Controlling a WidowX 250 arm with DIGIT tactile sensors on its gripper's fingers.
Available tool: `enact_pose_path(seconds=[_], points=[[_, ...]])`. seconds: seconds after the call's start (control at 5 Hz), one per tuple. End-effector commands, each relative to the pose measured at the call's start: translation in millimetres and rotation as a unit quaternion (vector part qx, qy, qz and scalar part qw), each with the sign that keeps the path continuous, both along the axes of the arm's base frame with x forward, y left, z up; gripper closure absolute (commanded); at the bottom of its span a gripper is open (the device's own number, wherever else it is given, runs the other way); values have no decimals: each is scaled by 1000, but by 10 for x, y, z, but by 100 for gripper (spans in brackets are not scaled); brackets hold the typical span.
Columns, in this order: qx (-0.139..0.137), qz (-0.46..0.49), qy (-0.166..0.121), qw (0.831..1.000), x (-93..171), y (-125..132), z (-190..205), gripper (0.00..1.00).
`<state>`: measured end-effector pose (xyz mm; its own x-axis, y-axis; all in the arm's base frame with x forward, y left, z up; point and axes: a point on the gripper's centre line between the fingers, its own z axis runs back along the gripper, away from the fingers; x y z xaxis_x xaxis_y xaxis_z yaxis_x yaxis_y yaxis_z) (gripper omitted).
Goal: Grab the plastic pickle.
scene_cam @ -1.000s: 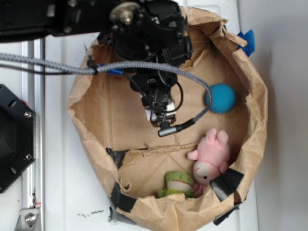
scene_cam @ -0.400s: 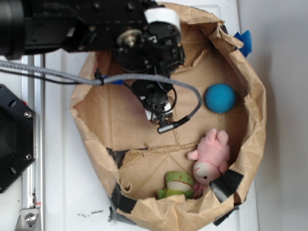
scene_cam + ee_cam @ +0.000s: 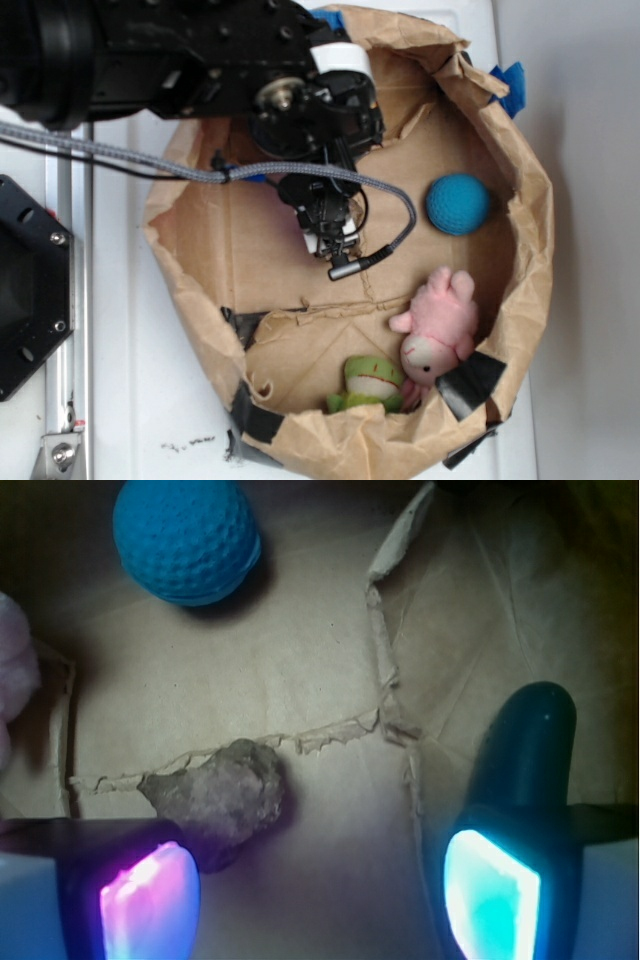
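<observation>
Wrist view: the gripper [image 3: 320,880] hangs over the brown paper floor [image 3: 330,660], jaws spread wide and nothing between them. The plastic pickle [image 3: 530,745] lies off to the side, not in the gap. Its dark, glossy, rounded end pokes out just past the cyan-lit finger [image 3: 490,890], seemingly touching it. A brown rock-like lump [image 3: 222,795] sits right by the purple-lit finger [image 3: 145,900], and the blue dimpled ball [image 3: 187,535] lies well beyond. From the exterior, the arm [image 3: 300,100] hides the pickle inside the paper-lined bowl [image 3: 535,230].
</observation>
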<state>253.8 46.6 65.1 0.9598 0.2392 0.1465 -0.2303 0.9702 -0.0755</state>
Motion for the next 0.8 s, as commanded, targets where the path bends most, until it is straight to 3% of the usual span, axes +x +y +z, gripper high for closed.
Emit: enact_pose_path(seconds=[0.0, 0.2, 0.6], points=[[46, 30, 12, 998, 39, 238, 204, 0], [74, 12, 14, 997, 58, 272, 189, 0], [73, 13, 29, 997, 80, 371, 87, 0]])
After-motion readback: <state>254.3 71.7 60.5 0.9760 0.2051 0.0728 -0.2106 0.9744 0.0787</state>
